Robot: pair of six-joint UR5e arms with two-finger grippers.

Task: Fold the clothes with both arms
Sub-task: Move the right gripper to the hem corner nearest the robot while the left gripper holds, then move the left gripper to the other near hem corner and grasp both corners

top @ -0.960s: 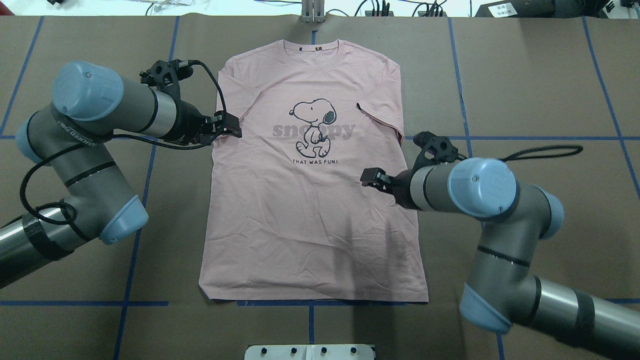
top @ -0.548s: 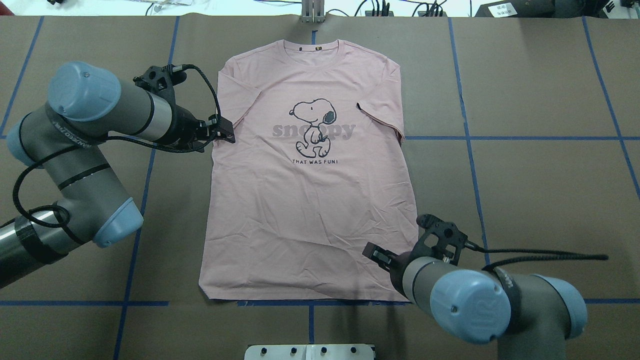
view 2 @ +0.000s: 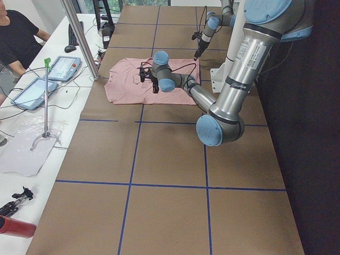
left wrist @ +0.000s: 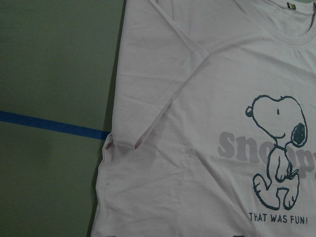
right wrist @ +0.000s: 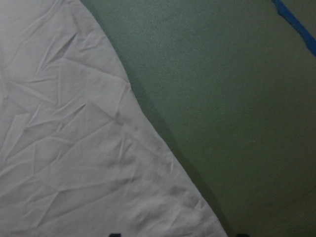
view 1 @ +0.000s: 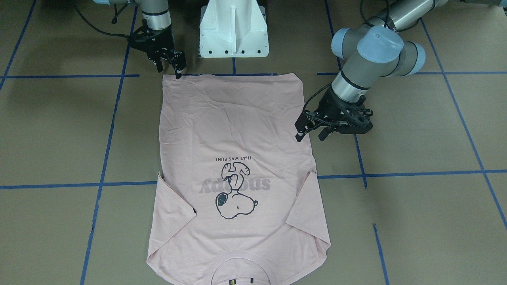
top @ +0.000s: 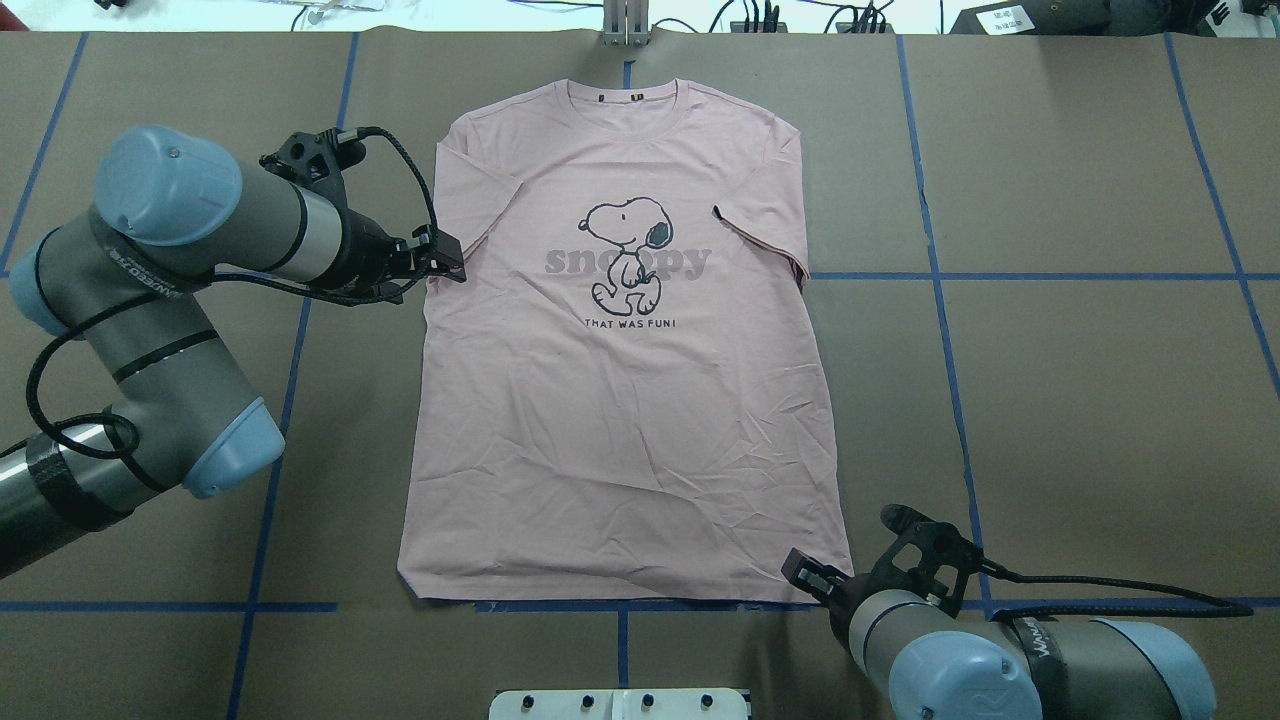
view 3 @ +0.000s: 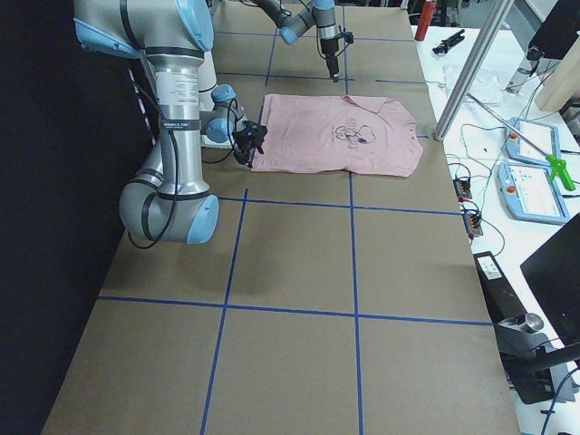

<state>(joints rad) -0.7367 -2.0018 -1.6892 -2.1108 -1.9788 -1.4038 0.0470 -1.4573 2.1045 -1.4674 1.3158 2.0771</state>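
A brown paper-covered worktop (top: 1080,400) is marked off by a grid of blue tape lines (top: 1000,276). A white pedestal base (view 1: 233,27) stands at one long edge, with a row of dark holes along its foot. An aluminium post (view 2: 79,37) rises at the opposite edge. Beyond the post runs a white side bench (view 2: 74,106). On it lie a pale blue teach pendant (view 2: 65,68) and a second pendant (view 2: 31,93). A thin metal stand with a green tip (view 2: 46,101), a clear plastic sheet (view 2: 21,154), a black hand tool (view 2: 15,197) and a red cylinder (view 2: 15,227) are there too. A person in a black T-shirt (view 2: 16,34) is at the bench's far end.
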